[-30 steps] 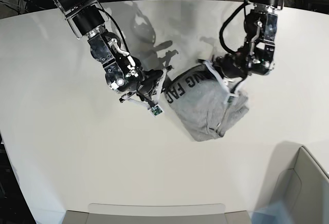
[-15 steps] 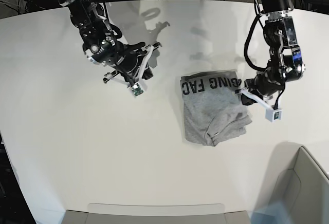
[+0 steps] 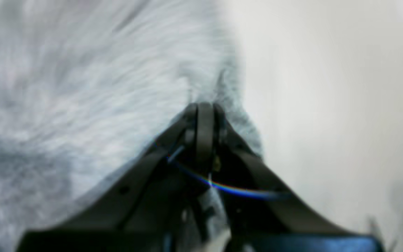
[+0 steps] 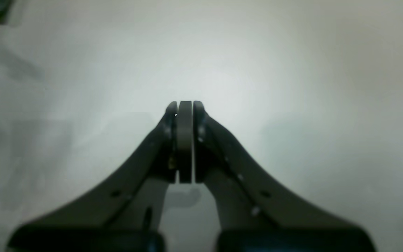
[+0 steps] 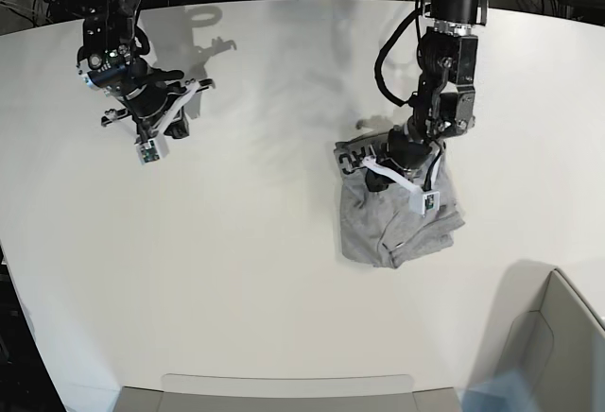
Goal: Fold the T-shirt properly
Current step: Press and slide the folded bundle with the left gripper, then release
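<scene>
Left gripper (image 3: 205, 105) is closed, nothing clamped — grey T-shirt (image 5: 392, 218) is seen directly beneath and left of it. Right gripper (image 4: 184, 103) is shut, empty — shirt well apart.

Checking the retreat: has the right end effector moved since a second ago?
Yes. The right end effector moved away from the T-shirt, toward the table's far left edge.

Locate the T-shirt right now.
In the base view the T-shirt lies bunched on the white table, right of centre, directly under the left gripper. The right gripper is far off at upper left.
</scene>
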Available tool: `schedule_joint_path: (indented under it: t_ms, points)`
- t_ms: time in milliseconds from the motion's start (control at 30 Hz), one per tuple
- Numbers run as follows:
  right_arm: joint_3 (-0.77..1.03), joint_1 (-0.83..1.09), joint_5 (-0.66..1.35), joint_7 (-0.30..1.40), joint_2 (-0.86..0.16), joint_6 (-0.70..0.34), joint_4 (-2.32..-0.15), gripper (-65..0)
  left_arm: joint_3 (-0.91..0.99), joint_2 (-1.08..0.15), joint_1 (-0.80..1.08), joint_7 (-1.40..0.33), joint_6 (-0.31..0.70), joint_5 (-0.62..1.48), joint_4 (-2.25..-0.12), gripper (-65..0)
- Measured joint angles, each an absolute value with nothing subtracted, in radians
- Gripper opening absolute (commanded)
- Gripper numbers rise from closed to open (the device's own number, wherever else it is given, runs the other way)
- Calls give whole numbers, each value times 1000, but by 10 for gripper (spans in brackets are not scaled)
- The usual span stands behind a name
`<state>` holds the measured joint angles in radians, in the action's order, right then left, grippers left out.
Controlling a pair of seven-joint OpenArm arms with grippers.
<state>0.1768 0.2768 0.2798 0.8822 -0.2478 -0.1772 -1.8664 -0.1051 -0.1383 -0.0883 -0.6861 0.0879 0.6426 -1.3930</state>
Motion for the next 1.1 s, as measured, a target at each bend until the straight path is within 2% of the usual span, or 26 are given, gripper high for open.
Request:
schedule_joint_path:
  t_ms: [167,333,433,500,767,967,1100]
  points:
    - [197,282,277,883,-249,-177,-1866,-645,-105,-137,-112,-612,121,669,-1285,-650]
    - [189,282,284,886,-245,-181,-1866,-645,-111,-201,-173,-596,147,686,-1139,-650]
    - [189,281,283,885,-246,-181,-1866,-645,-111,-286,-171,-580,269,708,-1102,-650]
    - [189,281,284,885,-244,-181,-1866,-645,-108,-342,-169,-574,303,708,-1088,-650]
    - [96,282,281,886,-244,-181,-1918,-645,-100,-425,-164,-574,293,693,-1087,-650]
    - [77,282,281,885,-243,-181,-1979,-645,37,-451,-73,-747,247,637,-1326,-650]
    - [81,327,279,888,-249,-181,-2024,-645,114,-456,-18,-802,233,621,-1527,-650]
